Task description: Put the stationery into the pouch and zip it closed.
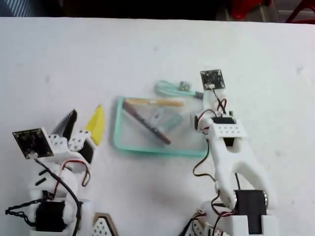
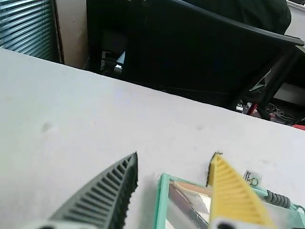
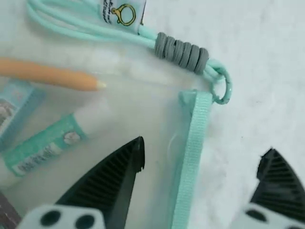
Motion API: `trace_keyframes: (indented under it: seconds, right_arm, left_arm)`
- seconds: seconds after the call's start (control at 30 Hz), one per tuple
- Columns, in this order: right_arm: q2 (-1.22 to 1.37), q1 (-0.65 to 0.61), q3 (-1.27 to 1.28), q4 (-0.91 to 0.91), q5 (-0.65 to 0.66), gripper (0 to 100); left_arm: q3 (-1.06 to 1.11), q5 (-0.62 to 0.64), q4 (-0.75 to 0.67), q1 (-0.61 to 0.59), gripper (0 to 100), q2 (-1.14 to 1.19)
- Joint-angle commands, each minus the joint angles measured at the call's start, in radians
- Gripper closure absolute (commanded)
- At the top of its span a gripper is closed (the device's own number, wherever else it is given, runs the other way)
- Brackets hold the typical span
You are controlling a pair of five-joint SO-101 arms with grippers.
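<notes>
The white counter point(image 1: 147, 49) is carrying a flat, clear pouch point(image 1: 152, 151) with mint fabric trim. The right gripper point(image 3: 205, 148) is straddling its right edge, spread; the left gripper point(image 2: 174, 155), ribbed and spread, is sitting left of it. A wooden pencil point(image 3: 47, 75) and a mint tube point(image 3: 43, 148) are lying inside.

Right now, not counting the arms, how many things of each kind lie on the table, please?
Clear pouch with teal edge: 1
Teal cord with grey wrap and tag: 1
Orange pencil: 1
Dark stick, perhaps a pen: 1
Teal-labelled tube: 1
Pale blue piece, kind unclear: 1
Total: 6
</notes>
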Motion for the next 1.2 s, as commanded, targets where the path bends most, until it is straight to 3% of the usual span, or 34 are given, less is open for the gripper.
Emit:
trace_keyframes:
  seconds: [0.0,0.07,0.23,0.43,0.6,0.8,0.97,1.17]
  right_arm:
    - [-0.016,-0.005,-0.006,-0.005,0.008,64.5]
    - [-0.022,0.002,-0.006,-0.004,0.000,64.5]
    - [-0.039,0.039,-0.040,0.073,-0.002,67.5]
    - [-0.269,0.031,-0.226,0.470,-0.020,85.0]
    - [-0.565,0.027,-0.288,0.648,-0.121,98.5]
    - [-0.992,-0.073,-0.288,0.776,-0.048,97.6]
    - [-1.271,-0.024,-0.288,0.774,0.029,97.8]
    - [-1.572,-0.108,-0.215,0.797,0.031,97.7]
  left_arm:
    - [-0.008,-0.012,-0.032,0.010,78,-0.001]
    - [-0.008,-0.029,-0.040,0.007,83,-0.001]
    - [-0.008,-0.206,-0.075,0.012,97,-0.001]
    - [-0.014,-0.327,-0.094,0.015,98,0.001]
    - [-0.038,-0.388,-0.086,0.013,98,0.002]
    - [-0.236,-0.460,0.112,0.007,98,0.002]
    - [-0.397,-0.519,0.272,-0.010,98,0.002]
    - [-0.532,-0.514,0.305,-0.249,98,-0.002]
